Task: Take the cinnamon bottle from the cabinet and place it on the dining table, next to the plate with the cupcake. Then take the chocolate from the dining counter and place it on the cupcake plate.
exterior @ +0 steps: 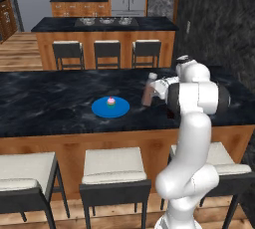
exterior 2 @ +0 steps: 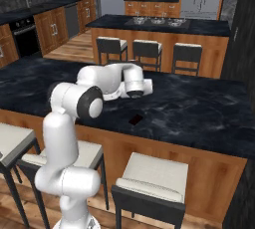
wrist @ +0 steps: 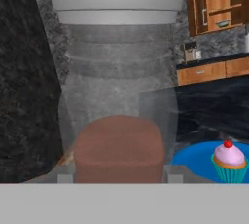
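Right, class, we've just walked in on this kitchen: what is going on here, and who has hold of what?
A white robot arm is holding the cinnamon bottle in its gripper, over the dark dining table. The bottle sits just to the right of the blue plate with the cupcake, close to where it belongs. Whether it already rests on the table cannot be told. A small dark piece, probably the chocolate, lies near the table's front edge.

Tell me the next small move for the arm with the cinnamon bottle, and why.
Probably lower the cinnamon bottle straight down onto the dining table and then open the gripper. The gripper is shut on the bottle, which already sits just to the right of the blue plate with the cupcake, upright and low over the dark top, so no sideways travel seems needed.
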{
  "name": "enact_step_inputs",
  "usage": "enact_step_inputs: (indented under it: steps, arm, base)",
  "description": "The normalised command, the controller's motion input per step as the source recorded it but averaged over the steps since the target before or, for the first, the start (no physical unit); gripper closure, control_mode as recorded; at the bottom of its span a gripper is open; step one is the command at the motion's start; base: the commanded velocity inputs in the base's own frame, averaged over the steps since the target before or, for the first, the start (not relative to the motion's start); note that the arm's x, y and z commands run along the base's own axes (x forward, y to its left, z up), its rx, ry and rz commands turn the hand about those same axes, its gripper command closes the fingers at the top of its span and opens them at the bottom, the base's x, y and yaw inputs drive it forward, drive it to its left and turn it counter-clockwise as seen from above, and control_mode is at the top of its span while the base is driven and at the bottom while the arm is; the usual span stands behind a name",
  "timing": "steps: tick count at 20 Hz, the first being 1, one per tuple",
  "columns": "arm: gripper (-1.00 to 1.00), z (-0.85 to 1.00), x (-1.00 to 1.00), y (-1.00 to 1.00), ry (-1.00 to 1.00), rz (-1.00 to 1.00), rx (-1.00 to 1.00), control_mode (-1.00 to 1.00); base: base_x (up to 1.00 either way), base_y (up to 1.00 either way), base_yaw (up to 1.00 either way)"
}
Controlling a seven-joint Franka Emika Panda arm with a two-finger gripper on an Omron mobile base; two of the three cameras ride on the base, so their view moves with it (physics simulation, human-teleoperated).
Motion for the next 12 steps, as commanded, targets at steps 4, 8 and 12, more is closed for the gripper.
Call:
enact_step_inputs:
  steps: [4,8,12]
  arm:
    - [1.0,-0.1,0.27,0.02,0.06,0.1,-0.01,-1.0]
    - [1.0,-0.1,0.25,0.08,0.01,0.03,-0.04,-1.0]
    - [1.0,-0.19,0.21,0.18,-0.01,0.0,-0.09,-1.0]
  base:
    - [0.0,0.0,0.0]
    - [0.0,0.0,0.0]
    - [0.0,0.0,0.0]
